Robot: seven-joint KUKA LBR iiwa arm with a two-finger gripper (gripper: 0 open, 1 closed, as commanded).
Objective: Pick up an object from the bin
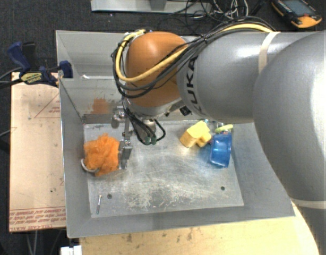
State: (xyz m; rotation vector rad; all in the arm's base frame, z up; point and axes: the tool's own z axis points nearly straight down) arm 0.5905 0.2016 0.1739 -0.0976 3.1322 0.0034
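Observation:
My gripper [123,154] reaches down under the orange wrist cover at the bin's left middle. It stands right against the right side of an orange fluffy ball [101,153] that lies near the left wall. Whether it touches the ball I cannot tell. Nothing shows in its grasp. A yellow blocky piece [195,135] and a blue translucent bottle-like thing [220,151] lie side by side to the right, well apart from the gripper.
A small grey screw-like pin [99,202] lies near the front left corner. The arm and its orange cover with cables hang over the back half of the bin. The bare floor stretches along the front.

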